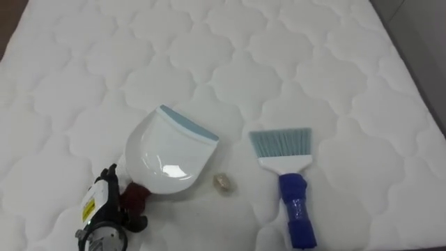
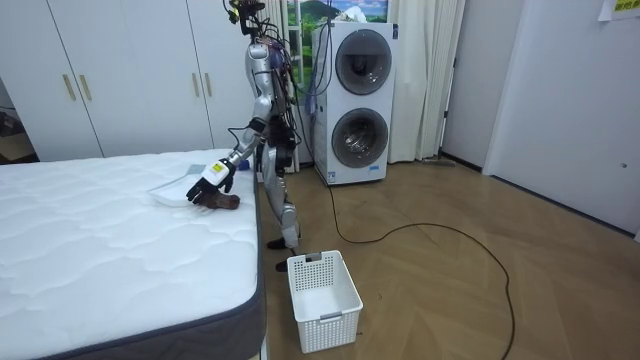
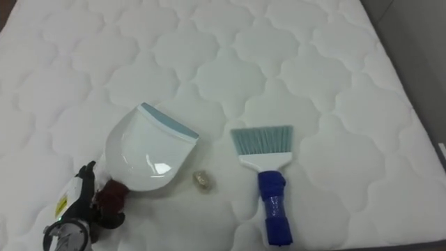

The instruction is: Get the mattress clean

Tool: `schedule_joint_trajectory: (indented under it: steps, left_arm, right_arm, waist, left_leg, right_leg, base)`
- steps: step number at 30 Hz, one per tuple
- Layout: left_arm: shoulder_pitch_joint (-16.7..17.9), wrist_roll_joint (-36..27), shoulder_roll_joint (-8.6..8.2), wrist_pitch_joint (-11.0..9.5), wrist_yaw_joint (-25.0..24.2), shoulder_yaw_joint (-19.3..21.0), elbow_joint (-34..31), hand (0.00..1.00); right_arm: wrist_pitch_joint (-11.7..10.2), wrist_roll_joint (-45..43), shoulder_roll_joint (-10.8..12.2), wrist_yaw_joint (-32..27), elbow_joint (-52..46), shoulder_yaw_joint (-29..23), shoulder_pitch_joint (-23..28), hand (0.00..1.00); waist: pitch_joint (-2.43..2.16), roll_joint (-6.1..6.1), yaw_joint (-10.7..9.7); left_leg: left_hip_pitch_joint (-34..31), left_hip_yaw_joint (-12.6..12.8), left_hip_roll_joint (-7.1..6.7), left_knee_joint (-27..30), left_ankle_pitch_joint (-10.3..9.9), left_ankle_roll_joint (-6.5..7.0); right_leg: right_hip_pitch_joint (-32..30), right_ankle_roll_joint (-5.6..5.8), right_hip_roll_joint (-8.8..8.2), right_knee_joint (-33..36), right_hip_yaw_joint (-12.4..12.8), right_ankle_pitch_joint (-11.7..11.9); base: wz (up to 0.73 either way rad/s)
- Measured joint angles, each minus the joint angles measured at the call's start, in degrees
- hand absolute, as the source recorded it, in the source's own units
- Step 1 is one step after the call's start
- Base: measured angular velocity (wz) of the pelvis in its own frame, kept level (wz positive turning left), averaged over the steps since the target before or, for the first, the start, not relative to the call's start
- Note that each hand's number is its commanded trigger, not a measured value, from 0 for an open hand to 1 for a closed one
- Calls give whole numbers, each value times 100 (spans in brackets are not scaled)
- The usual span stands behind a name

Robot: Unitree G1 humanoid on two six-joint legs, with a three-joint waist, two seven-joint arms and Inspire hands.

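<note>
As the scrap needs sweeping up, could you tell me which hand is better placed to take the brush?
Probably the right. The brush lies to the right of the scrap, handle toward the robot, while the left hand is open at the dustpan's handle on the left.

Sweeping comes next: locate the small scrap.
Low in the eye views, the scrap lies on the mattress between the dustpan, left, and the brush, right.

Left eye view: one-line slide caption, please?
Left hand open at white dustpan on quilted mattress, beside small scrap and blue brush.
</note>
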Motion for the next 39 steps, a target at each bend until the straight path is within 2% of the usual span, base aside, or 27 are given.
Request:
schedule_joint_trajectory:
  steps: [7,11,16,19,22,28,31,35,37,38,39]
  left_arm:
    - [91,1,0,38,-31,2,12,0]
    - [197,3,-23,118,-323,7,22,0]
    - [211,3,-60,122,-635,4,128,0]
    - [163,-45,-68,123,-664,-1,247,0]
    - [-41,-233,-81,122,-654,1,552,0]
    - [-321,-312,-65,165,-653,10,825,0]
    - [-443,-532,-66,221,-660,0,862,0]
    - [-827,-1138,-66,343,-703,18,1060,0]
    - [-943,-1264,-54,372,-710,37,1153,56]
    - [-973,-1365,-51,374,-710,46,1176,100]
    - [-988,-1377,-51,374,-711,47,1187,100]
  right_arm:
    - [34,-8,-7,4,35,-2,12,0]
    - [35,10,-6,3,34,-1,14,0]
    - [30,11,-4,7,31,4,9,0]
    - [12,14,-4,8,32,61,-16,0]
    - [7,14,8,9,35,184,-26,0]
    - [3,-39,13,8,26,192,-55,0]
    - [11,-59,11,5,62,200,-83,0]
    - [-1,3,8,-20,101,200,-83,0]
    - [-5,-1,9,-31,100,200,-125,0]
    - [-15,1,8,-55,97,199,-130,0]
    - [-14,3,8,-78,97,199,-128,0]
  waist:
    - [2,2,109]
    - [8,0,122]
    - [22,-21,116]
    - [38,-45,102]
    - [71,-95,96]
    - [74,-103,66]
    - [72,-90,58]
    - [84,-55,6]
    - [88,-44,-58]
    - [94,-43,-89]
    - [94,-45,-106]
  left_leg:
    - [11,-3,1,-8,-1,-1]
    - [-5,-2,0,-20,-1,-1]
    - [-22,3,0,-30,-1,-1]
    - [-63,5,0,-30,0,-1]
    - [-69,9,2,-36,-1,-1]
    - [-185,25,-2,-10,-4,1]
    - [-220,7,0,12,-4,0]
    - [-349,12,3,115,-3,0]
    - [-418,16,1,163,-3,1]
    - [-454,20,1,211,-3,1]
    - [-487,29,-3,232,-5,1]
  right_leg:
    - [8,0,6,-3,5,0]
    - [-4,0,8,-11,25,0]
    - [-34,-3,6,4,37,-11]
    - [-84,-3,6,12,51,-12]
    - [-89,-4,8,10,51,-15]
    - [-196,-1,4,12,36,-14]
    - [-205,-2,-1,7,5,-14]
    - [-288,-6,-24,69,-46,-13]
    - [-363,-19,-48,149,-68,-23]
    - [-396,-29,-60,196,-77,-31]
    - [-461,-38,-81,278,-80,-54]
  base:
    - [0]
    - [0]
    - [0]
    - [-1]
    - [0]
    - [1]
    - [8]
    - [8]
    - [4]
    - [0]
    - [0]
